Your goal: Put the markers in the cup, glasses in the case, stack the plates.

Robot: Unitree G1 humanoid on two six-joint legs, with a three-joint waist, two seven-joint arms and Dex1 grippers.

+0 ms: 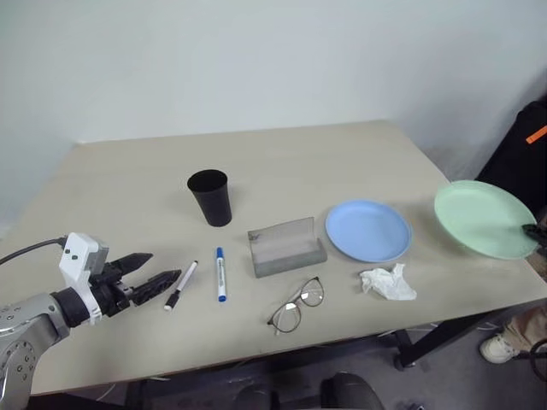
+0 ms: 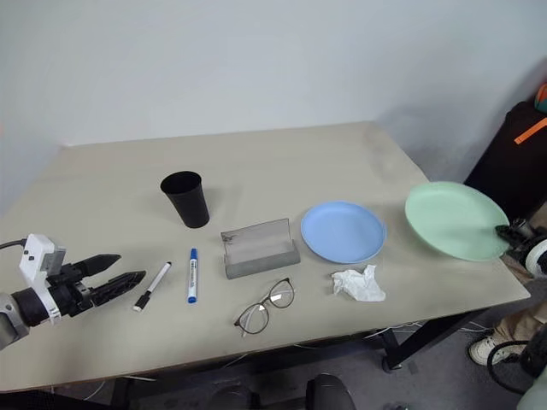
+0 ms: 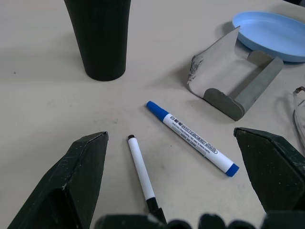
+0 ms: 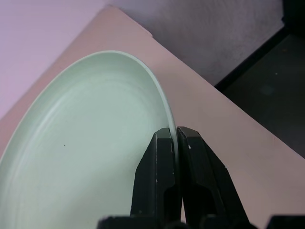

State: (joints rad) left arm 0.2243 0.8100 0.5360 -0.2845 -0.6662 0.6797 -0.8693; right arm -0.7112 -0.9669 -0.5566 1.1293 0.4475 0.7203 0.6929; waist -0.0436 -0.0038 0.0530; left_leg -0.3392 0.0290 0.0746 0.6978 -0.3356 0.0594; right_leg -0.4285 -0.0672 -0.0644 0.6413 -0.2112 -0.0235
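The matte beige table (image 1: pixel 282 162) carries everything. The right gripper (image 4: pixel 175 136) has its jaws pinched on the rim of the smooth, shallow mint green plate (image 1: pixel 483 218), tilting it off the table edge, presumably for stacking on the light blue plate (image 1: pixel 367 231), well to that gripper's left. The left gripper (image 1: pixel 152 273) stands wide open and empty. Just ahead of its jaws lie the slim black-capped marker (image 3: pixel 142 176) and blue-capped marker (image 3: pixel 190 138); beyond them the tapered black cup (image 1: pixel 211 196) and the open grey felt case (image 1: pixel 286 246). The thin wire glasses (image 1: pixel 297 305) rest near the case.
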